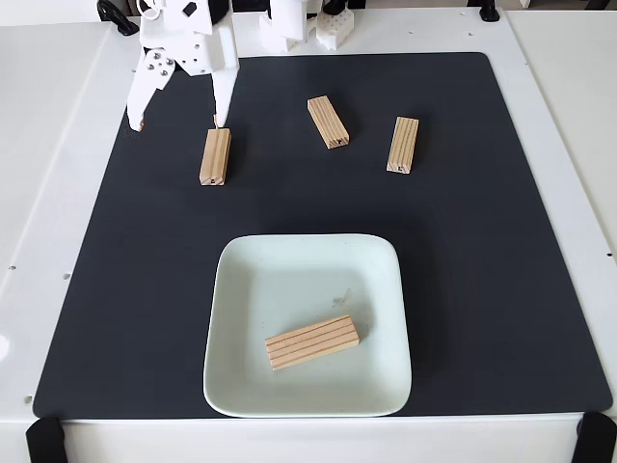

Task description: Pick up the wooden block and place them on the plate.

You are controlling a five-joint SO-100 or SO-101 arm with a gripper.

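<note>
End effector (pixel 179 124) I run spread wide near worktop's far-left corner, one fingertip (pixel 221 120) above a wooden block (pixel 215 156), another block (pixel 312 342) on the plate (pixel 241 386).

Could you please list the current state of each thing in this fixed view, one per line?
End effector: open, empty, fingertips low over the mat's far left.
Left wooden block: lying on the mat, just by one fingertip, ungrasped.
Middle wooden block: lying on the mat, angled.
Right wooden block: lying on the mat.
Fourth wooden block: lying flat on the plate.
Plate: upright on the mat, holding one block.
Mat: flat on the table.
</note>
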